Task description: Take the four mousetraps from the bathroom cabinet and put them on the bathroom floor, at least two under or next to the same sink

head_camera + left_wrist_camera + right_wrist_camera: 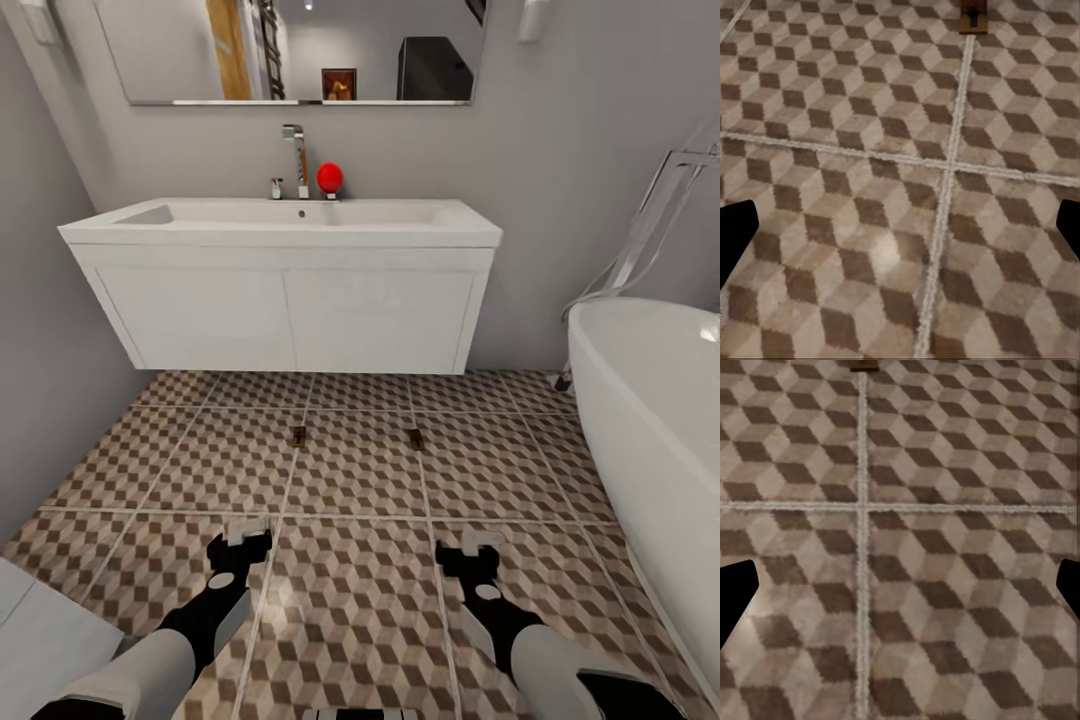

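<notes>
On the floor (350, 600), two mousetraps lie in front of the sink: the left trap (298, 436) at about 11 o'clock from the head view's centre bottom, the right trap (414, 438) at about 1 o'clock. Both sit on grout lines of the cube-pattern tiles, well apart from each other, out from the vanity's front edge rather than beneath it. They are too small in the head view to make out wire or spot.

At 12 o'clock, the sink (290, 222) rests on a white two-door vanity (285, 320) hung on the grey wall, doors shut. The basin holds nothing that can be seen. A chrome tap (296, 158) stands at its back rim, with a red ball-like thing (330, 178) just beside it toward 3 o'clock. A mirror (300, 50) hangs above. At 3 o'clock, the white tub (650, 420) curves along the edge; its inside cannot be seen.

Low in the head view, the left gripper (242, 545) and right gripper (470, 552) hang above the tiles, each short of its trap. Each is spread wide and carries nothing: in the left wrist view the left gripper (900, 225) shows dark fingertips (735, 232) at opposite edges, bare tile between, the left trap (973, 16) ahead. The right wrist view shows the right gripper (900, 589) likewise, the right trap (864, 364) barely visible at the frame's edge.
</notes>
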Controlling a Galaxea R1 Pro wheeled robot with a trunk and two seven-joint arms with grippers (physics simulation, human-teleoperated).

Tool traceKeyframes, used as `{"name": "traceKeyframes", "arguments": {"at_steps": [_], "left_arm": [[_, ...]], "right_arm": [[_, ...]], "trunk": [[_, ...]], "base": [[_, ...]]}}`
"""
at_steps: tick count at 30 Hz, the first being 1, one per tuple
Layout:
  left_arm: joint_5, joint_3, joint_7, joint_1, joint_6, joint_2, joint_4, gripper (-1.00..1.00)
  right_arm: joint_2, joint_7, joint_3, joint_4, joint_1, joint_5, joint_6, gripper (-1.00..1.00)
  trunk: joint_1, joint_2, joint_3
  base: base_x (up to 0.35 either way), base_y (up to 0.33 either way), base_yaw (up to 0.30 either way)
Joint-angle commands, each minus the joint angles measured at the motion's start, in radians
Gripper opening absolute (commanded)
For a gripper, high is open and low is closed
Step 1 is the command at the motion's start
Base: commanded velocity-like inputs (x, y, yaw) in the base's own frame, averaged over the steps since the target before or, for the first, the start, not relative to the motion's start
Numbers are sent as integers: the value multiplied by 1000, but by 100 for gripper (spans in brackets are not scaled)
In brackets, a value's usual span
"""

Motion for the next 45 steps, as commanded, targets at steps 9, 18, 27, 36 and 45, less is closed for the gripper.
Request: {"name": "traceKeyframes", "arguments": {"at_steps": [9, 18, 27, 36, 45], "left_arm": [[14, -7, 4, 0, -7, 3, 65, 100], [18, -6, 5, 0, -12, 8, 132, 100], [23, -5, 6, 0, -11, 15, 213, 100], [43, -4, 5, 3, -7, 28, 272, 100], [108, -4, 4, 8, -4, 36, 281, 100]], "right_arm": [[-30, -3, -8, 42, -1, 8, -3, 100], [-59, -4, -8, 80, 2, 6, -3, 100], [-90, -5, -8, 90, 5, 5, -4, 100], [-150, -1, -8, 109, 14, 4, -4, 100], [-174, -3, -8, 124, 102, 4, -3, 100]], "trunk": [[-4, 2, 34], [-8, 4, 69], [-12, 6, 104], [-16, 8, 139], [-20, 10, 173]], "base": [[0, 0, 0], [0, 0, 0], [0, 0, 0], [0, 0, 0], [0, 0, 0]]}}
